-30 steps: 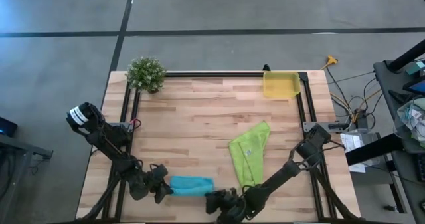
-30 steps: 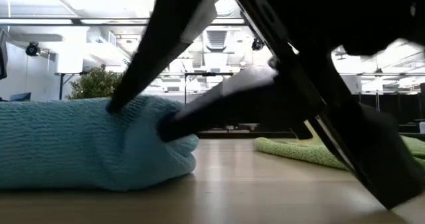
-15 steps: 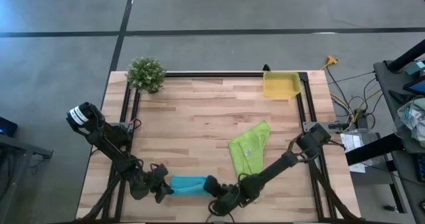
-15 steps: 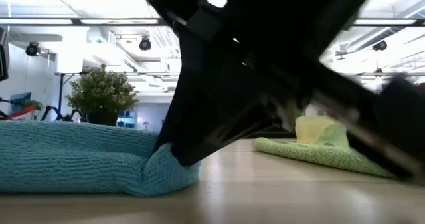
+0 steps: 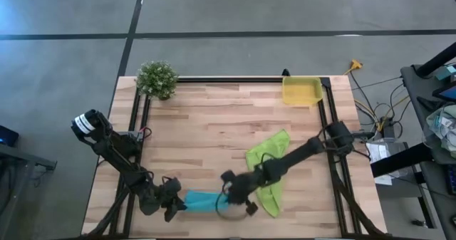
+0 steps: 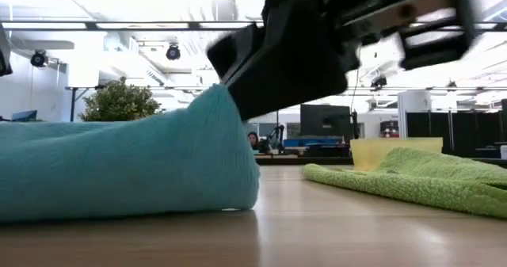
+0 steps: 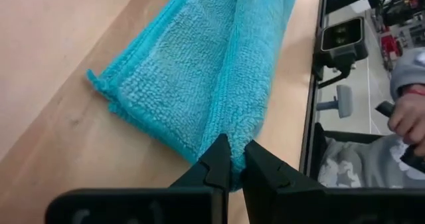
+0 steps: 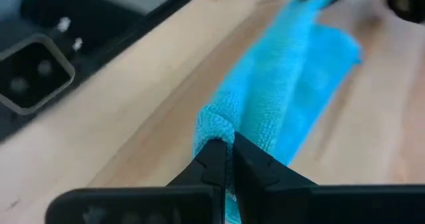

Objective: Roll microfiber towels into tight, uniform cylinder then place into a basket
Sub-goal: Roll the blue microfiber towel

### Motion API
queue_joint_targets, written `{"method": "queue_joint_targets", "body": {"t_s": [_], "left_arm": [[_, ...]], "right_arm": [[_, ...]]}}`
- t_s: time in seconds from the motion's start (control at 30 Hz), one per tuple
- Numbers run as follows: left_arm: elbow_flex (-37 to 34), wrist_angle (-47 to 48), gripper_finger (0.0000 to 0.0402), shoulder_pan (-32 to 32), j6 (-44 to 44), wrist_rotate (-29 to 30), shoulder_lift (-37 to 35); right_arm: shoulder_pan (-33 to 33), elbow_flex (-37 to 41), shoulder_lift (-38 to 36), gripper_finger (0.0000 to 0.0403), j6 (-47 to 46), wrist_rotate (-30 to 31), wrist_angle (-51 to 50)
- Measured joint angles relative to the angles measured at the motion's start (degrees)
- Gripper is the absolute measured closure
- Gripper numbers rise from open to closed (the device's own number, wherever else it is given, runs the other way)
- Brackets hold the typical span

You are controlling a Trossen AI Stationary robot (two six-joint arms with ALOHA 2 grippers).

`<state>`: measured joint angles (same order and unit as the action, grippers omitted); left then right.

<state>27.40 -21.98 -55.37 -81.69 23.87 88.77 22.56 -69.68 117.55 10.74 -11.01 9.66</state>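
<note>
The turquoise-blue towel [image 5: 205, 200] lies as a long folded strip near the table's front edge. My left gripper [image 5: 176, 203] is shut on its left end and my right gripper [image 5: 226, 192] on its right end. In the low view that right end [image 6: 226, 116] is raised while the rest [image 6: 95, 172] rests on the wood. The lime-green towel [image 5: 267, 170] lies loosely spread under my right arm, toward the right. The yellow basket [image 5: 301, 91] stands at the far right edge. My left gripper pinches the blue towel's left end at a lengthwise fold [image 7: 234, 144] between its two fingers, several layers thick. The fingers slant down from the table's left, along the strip. That end stays low by the table. My right gripper pinches the towel's right end at a bunched fold [image 8: 219, 125] between its two fingers, several layers together. It comes slanting down from the right, along the strip. This end is lifted off the wood [image 6: 230, 108] and the cloth slopes down toward the left.
A small potted plant [image 5: 157, 79] stands at the far left corner. A black rail frame [image 5: 228, 79] runs along the far edge and both sides. Bare wood [image 5: 206, 133] lies between the towels and the far edge. A person's hand [image 7: 405, 121] shows beyond the table.
My right gripper has swung from the front edge toward the far side, rolled over, shut on the blue towel's right end and raised it. That end now stands peaked off the table while the left end has stayed put in my left gripper.
</note>
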Motion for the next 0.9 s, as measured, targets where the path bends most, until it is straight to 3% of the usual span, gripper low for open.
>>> {"method": "queue_joint_targets", "body": {"t_s": [0.33, 0.57, 0.9], "left_arm": [[0.06, 5.62, 0.0394, 1.22, -3.34, 0.27, 0.00], [0.02, 6.23, 0.0394, 3.91, 0.70, -2.50, 0.00], [0.51, 7.88, 0.0394, 9.48, 16.42, -11.46, -0.15]], "right_arm": [[-3.83, 15.54, 1.21, 0.0394, -16.30, -3.65, 24.90], [-2.64, 16.22, 4.03, 0.0394, -21.59, -3.91, 26.83], [-2.42, 16.47, 5.89, 0.0394, -31.32, -1.43, 29.99]]}}
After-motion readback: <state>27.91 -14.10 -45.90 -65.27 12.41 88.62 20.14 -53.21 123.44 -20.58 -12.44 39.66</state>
